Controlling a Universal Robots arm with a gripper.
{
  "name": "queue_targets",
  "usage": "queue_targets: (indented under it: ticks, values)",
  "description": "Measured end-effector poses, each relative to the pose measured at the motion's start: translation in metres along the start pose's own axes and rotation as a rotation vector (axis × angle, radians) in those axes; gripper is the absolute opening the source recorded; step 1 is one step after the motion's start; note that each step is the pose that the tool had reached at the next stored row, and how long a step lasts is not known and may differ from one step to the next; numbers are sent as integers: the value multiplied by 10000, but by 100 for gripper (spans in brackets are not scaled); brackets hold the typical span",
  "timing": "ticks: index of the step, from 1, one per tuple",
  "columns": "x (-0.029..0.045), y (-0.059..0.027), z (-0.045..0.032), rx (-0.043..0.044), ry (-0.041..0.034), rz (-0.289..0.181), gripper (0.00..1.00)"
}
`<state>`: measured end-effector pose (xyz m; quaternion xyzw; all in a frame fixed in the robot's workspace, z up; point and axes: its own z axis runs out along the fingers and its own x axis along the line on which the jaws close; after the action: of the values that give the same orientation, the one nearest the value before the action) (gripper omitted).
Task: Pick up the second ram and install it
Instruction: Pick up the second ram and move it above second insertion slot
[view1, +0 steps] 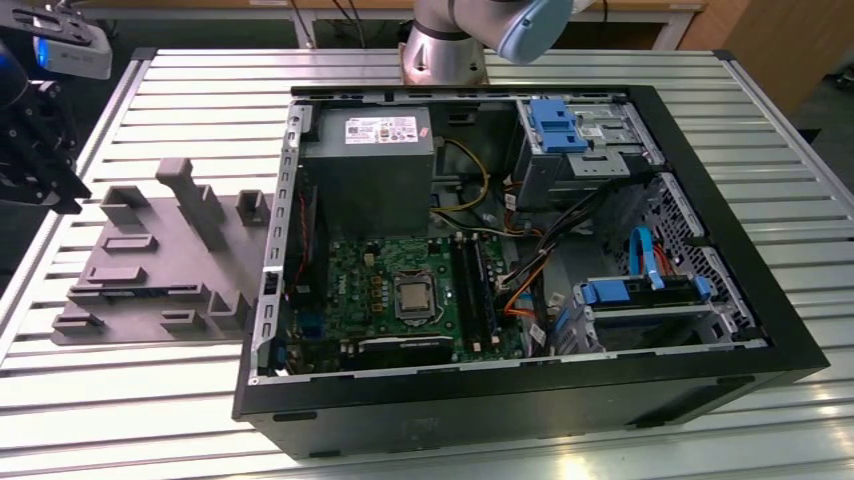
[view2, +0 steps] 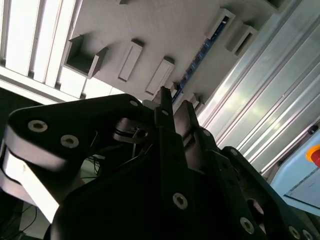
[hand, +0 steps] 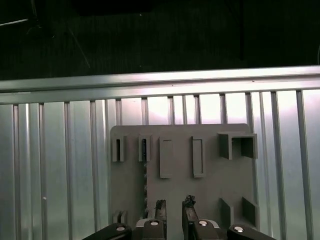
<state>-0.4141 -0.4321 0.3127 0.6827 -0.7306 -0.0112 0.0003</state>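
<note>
The second ram (hand: 145, 175) stands on edge in a groove of the grey holder plate (hand: 210, 175), seen as a thin dark strip. In the second wrist view it shows as a blue-green edge (view2: 200, 56). My gripper (hand: 174, 204) hovers above the plate, mostly shut, with nothing between its fingers. The ram stands well below the fingertips (hand: 160, 205), outside the gap. In the exterior view the black tool head (view1: 34, 140) hangs at the left edge of the table, beside the holder plate (view1: 147, 250). The black memory slots (view1: 470, 285) sit on the motherboard inside the open computer case.
The open computer case (view1: 747, 300) takes up the exterior view's right, with a grey power supply (view1: 367, 170), blue drive brackets (view1: 554, 125) and loose cables. The plate carries raised blocks (view1: 187, 195). Everything rests on a slatted aluminium table (view1: 200, 70), whose edge runs close behind the plate.
</note>
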Motion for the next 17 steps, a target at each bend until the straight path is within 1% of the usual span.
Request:
queue_targets:
  ticks: [2, 4, 10, 17]
  values:
    - [0, 0, 1, 1, 3, -1, 27]
    - [0, 0, 1, 6, 67, 0, 27]
    - [2, 0, 4, 5, 80, 2, 27]
    - [32, -3, 41, 8, 78, 84, 27]
